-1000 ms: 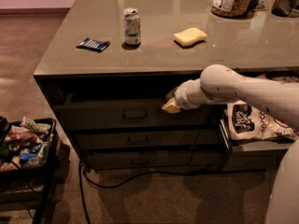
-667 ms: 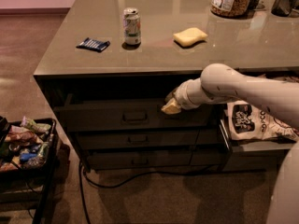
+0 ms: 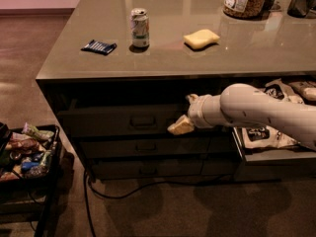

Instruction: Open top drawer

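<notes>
The top drawer (image 3: 108, 121) sits just under the countertop (image 3: 64, 69) overhang, tall front toward the camera, with its small pull handle (image 3: 143, 121) at the centre. The gripper (image 3: 181, 125) hangs against that front at 3 o'clock from the handle, near it but not on it. It is open, and nothing looks hooked around the pull.

The main risk is an empty pull: from this spot the gripper would likely slide off flat metal and leave the drawer where it is. It also rides low on the front, close to the seam with the second drawer (image 3: 143, 146) at 6 o'clock, so a small drop could wedge it there or catch the wrong handle.

The arm (image 3: 256, 107) crosses the open narrower drawer (image 3: 276, 157) at 3 o'clock, and drawing back could brush its snack bags (image 3: 261, 135). A jerky tug might shake the cabinet and tip the soda can (image 3: 139, 27) at 12 o'clock. The floor cable (image 3: 148, 194) at 6 o'clock could snag a retreating base.
</notes>
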